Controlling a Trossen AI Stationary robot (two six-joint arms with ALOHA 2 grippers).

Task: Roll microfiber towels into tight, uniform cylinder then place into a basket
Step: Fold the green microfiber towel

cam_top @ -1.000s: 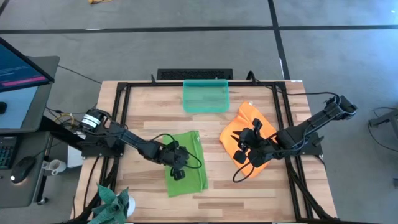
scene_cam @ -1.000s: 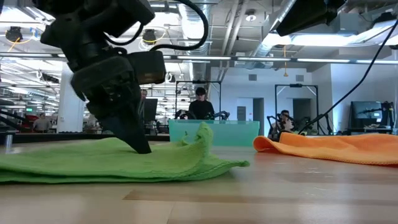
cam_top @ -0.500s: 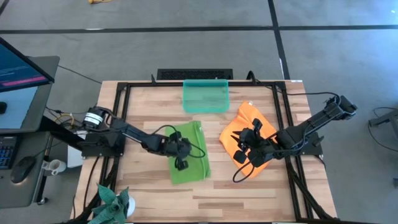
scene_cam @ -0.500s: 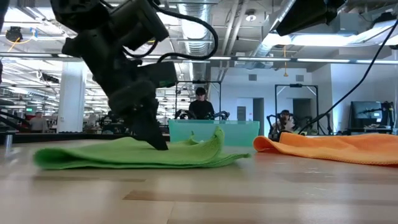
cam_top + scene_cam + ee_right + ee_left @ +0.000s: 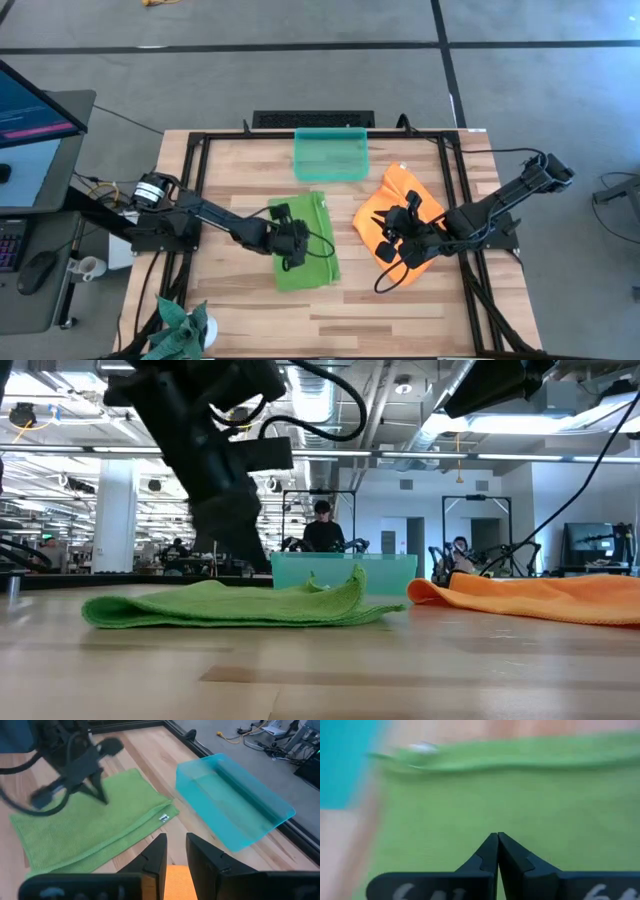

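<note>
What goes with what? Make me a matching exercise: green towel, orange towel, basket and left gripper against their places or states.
1. green towel
2. orange towel
3. basket
4. left gripper

A. empty, at the table's far edge
B. shut, over the green towel
C. folded, lying flat
D. rumpled, on the table's right side

Pairs: 1-C, 2-D, 3-A, 4-B

A lime green towel (image 5: pixel 305 250) lies folded double in a long flat strip on the wooden tabletop (image 5: pixel 230 180), one edge curling up. An orange towel (image 5: pixel 392 215) lies rumpled beside it. A translucent teal basket (image 5: pixel 331 154) stands upright at the far edge.
</note>
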